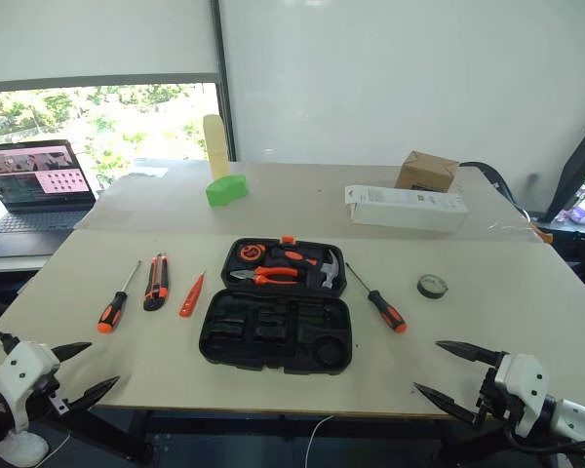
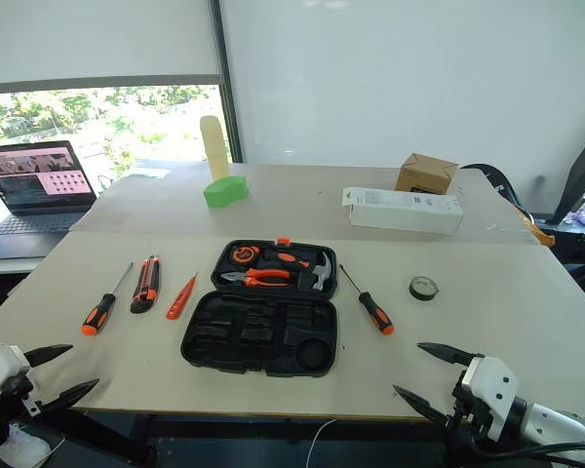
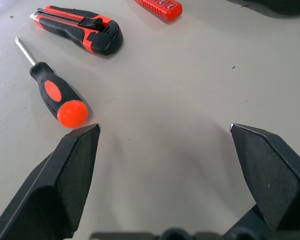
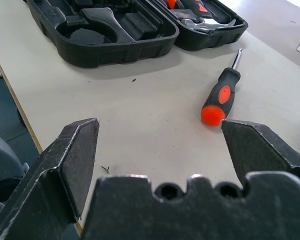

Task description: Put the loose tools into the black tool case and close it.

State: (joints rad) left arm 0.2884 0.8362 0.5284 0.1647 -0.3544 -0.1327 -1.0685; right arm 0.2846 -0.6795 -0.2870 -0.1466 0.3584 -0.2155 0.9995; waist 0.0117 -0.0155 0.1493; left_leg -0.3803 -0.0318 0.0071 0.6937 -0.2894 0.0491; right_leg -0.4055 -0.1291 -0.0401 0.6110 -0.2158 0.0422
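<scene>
Both grippers hovering spread and empty at the table's near edge.
The left gripper (image 1: 76, 371) and right gripper (image 1: 450, 371) are gaping wide; beyond, the black tool case (image 1: 276, 331) is lying open mid-table, screwdrivers (image 1: 116, 298) (image 1: 379, 301), utility knife (image 1: 156, 281), tester screwdriver (image 1: 191, 294) and tape roll (image 1: 432, 286) flanking it. Round handles may roll away if nudged.

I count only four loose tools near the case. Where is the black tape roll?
The black tape roll lies on the table's right side, beyond the right-hand screwdriver, right of the open tool case.
</scene>
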